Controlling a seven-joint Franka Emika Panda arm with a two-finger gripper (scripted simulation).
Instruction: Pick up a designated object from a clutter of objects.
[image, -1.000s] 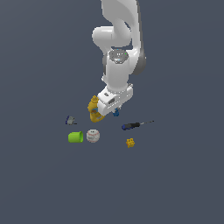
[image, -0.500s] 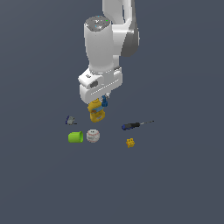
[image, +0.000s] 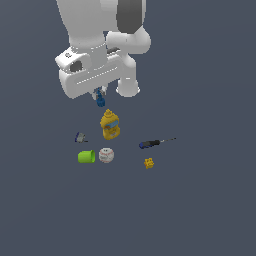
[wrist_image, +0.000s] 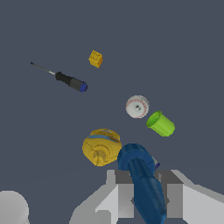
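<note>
Clutter lies spread on the dark grey counter (image: 210, 200) in the exterior view, with the white arm (image: 100, 40) hanging above it. Under the arm's broad head the pincer (image: 100, 95) is clenched on the dark blue piece (image: 100, 100), which hangs clear of the counter, above the yellow bottle (image: 110, 125). Toward the exterior view's left of the bottle sits the small grey-blue bit (image: 80, 137). Nearer the camera, the lime green cup (image: 87, 156) lies on its side just beside the white baseball (image: 106, 155). Toward the exterior view's right, the screwdriver (image: 156, 143) lies flat, its thin shaft pointing away from the bottle, and the tiny yellow brick (image: 149, 163) sits near its handle end.

In the wrist view, the dark blue piece (wrist_image: 142, 183) fills the space between the two grey fingers (wrist_image: 120, 197), which press against its sides; its rounded end reaches out past the fingertips. The yellow bottle (wrist_image: 101, 146) shows cap-on just beside that end. The baseball (wrist_image: 137, 106) and the green cup (wrist_image: 161, 124) lie close together, the cup's open mouth turned toward the baseball. The screwdriver (wrist_image: 65, 78) and the yellow brick (wrist_image: 96, 58) lie well apart from the bottle. The grey-blue bit peeks out from behind the dark blue piece here.
</note>
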